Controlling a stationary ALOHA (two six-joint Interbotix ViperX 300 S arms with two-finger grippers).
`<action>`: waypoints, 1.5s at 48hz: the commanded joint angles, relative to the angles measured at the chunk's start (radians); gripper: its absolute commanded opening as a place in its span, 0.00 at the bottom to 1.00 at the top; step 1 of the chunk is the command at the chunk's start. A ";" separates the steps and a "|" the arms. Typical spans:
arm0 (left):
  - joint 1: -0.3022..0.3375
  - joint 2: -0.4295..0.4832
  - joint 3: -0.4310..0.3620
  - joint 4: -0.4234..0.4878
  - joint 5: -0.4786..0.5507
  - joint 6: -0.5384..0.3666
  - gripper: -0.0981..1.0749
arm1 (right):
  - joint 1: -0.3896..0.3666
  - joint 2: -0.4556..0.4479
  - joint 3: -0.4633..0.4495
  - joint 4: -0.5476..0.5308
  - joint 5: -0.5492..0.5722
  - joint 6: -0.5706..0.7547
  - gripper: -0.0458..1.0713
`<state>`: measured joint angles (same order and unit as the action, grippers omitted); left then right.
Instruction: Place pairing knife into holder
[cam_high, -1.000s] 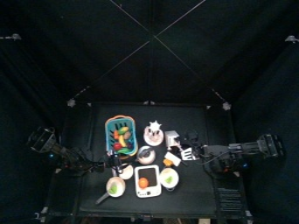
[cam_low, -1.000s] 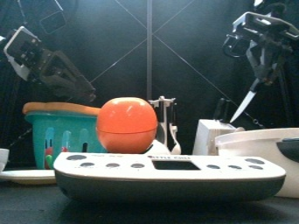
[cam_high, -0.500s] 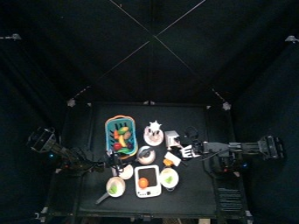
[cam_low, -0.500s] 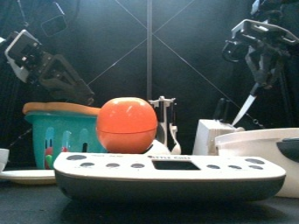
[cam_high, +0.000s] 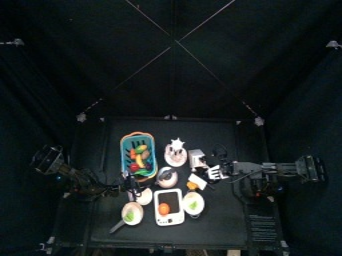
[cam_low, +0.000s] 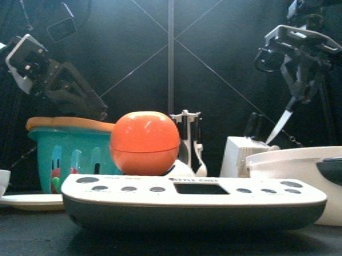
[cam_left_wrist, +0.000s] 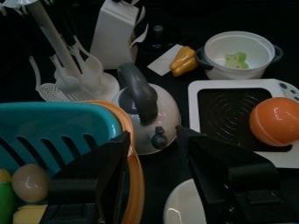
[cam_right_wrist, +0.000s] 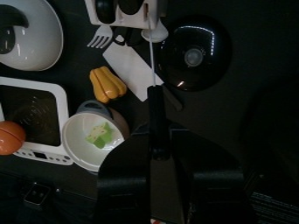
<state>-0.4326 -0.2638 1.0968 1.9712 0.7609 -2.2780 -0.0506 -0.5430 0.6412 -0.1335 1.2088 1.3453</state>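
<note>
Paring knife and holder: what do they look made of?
Paring knife: black matte handle, probably plastic; the thin pale blade with a bright edge looks like metal, though painted plastic is possible. It is held in the right gripper. Holder: pale grey-white boxy block, smooth and dull, likely plastic.

We are looking at a robot test pen, not a real kitchen. In the middle of the top view a small black table stands walled in by black curtains, with crossed lines overhead. Toy-like kitchenware crowds it: a teal basket at the front view's left, a white hob bearing an orange ball, and a kettle. Two black arms reach in from the sides.
</note>
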 joint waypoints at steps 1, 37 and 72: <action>0.003 -0.009 -0.011 0.002 0.003 0.002 0.80 | -0.005 -0.003 -0.023 -0.005 -0.020 -0.003 0.42; 0.003 -0.009 -0.009 0.002 0.003 0.002 0.80 | -0.032 0.037 -0.009 -0.006 -0.037 -0.003 0.43; 0.003 -0.009 -0.005 -0.002 0.003 0.002 0.80 | -0.061 0.057 0.006 -0.061 -0.120 -0.003 0.64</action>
<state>-0.4326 -0.2638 1.1014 1.9666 0.7609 -2.2780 -0.1074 -0.4817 0.6596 -0.1841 1.0968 1.3438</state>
